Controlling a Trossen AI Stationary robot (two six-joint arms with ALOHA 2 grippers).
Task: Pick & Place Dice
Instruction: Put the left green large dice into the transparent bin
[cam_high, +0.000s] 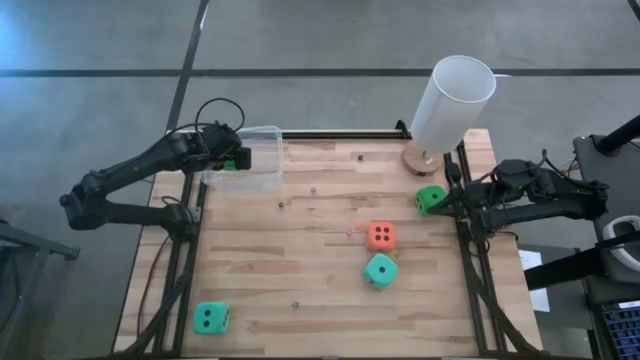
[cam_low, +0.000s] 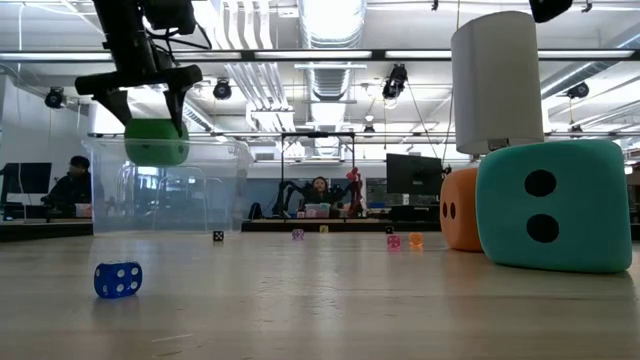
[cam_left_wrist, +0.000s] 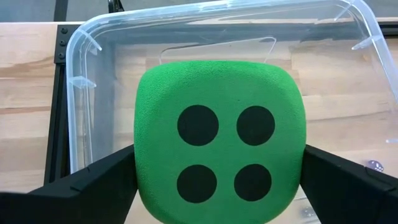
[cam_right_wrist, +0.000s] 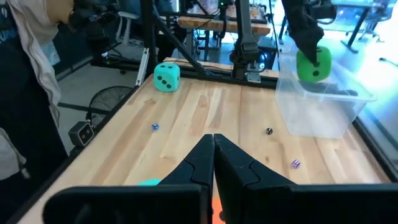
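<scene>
A green die (cam_left_wrist: 219, 158) is held between the widely spread fingers of the left gripper (cam_high: 232, 158), above the clear tub (cam_high: 262, 172) at the table's (cam_high: 320, 300) far left edge. Four more large dice are counted: green (cam_high: 431, 198), orange (cam_high: 380, 235), teal (cam_high: 380, 269), teal (cam_high: 210, 318). Bare wood is left mid-table. The right gripper (cam_right_wrist: 213, 163) is shut, empty, at the right edge. No writing is legible.

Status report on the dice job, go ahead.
Left gripper over clear tub, green die between its fingers. Right gripper shut, empty, moving at table's right edge. Nothing blocking the tub.
</scene>
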